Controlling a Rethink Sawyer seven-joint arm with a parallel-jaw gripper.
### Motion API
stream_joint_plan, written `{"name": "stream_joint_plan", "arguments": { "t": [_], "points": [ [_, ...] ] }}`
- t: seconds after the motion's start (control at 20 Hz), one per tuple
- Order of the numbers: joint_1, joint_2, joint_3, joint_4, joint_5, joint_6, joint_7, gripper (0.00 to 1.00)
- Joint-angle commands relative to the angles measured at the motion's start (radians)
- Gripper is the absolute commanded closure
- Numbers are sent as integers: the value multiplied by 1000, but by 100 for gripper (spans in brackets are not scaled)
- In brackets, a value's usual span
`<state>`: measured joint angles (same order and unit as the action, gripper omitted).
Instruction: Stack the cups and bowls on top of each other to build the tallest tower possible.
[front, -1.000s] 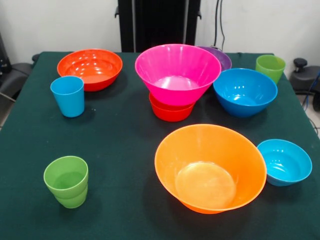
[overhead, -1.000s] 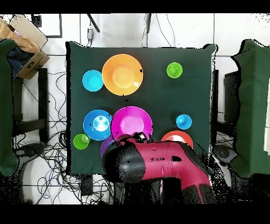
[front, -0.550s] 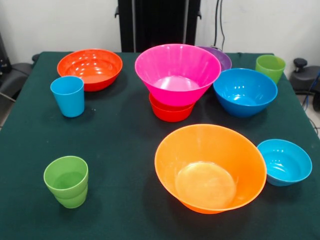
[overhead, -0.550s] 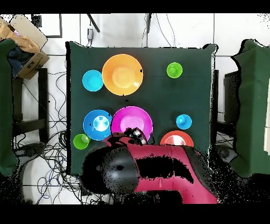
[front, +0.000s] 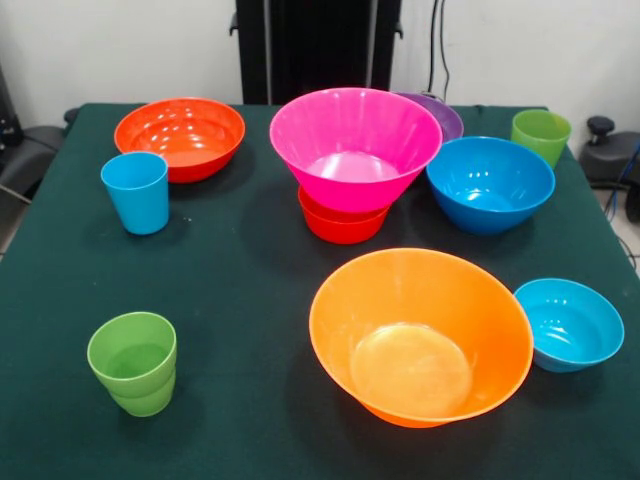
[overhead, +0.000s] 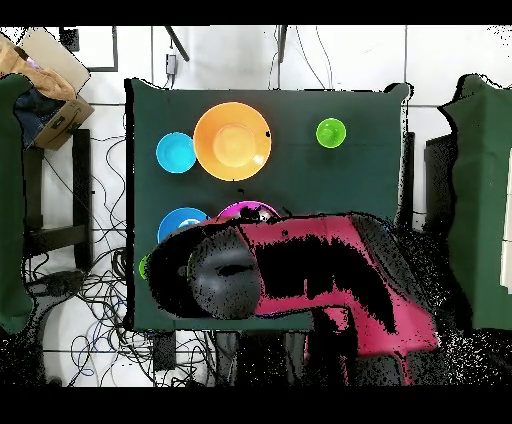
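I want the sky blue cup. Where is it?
In the front view, the sky blue cup stands upright at the left, just before the red-orange bowl.

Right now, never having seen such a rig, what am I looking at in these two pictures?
One camera faces the table from the front; the other looks straight down. The red and black shape in the overhead view is the robot's arm, covering part of the table. Its fingers do not show, and nothing is seen held. On the green cloth stand plastic bowls and cups. The pink bowl sits in a small red-orange bowl; the large orange bowl, blue bowl and sky blue cup are unstacked; the near green cup is two cups, one inside the other.
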<state>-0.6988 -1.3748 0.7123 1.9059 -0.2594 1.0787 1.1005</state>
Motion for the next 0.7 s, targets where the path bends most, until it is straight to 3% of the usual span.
{"name": "stream_joint_plan", "arguments": {
  "t": [0.05,0.7],
  "points": [
    [-33,383,21,-169,-210,117,-253,0],
    [-112,678,82,-283,-283,65,-389,0]
  ]
}}
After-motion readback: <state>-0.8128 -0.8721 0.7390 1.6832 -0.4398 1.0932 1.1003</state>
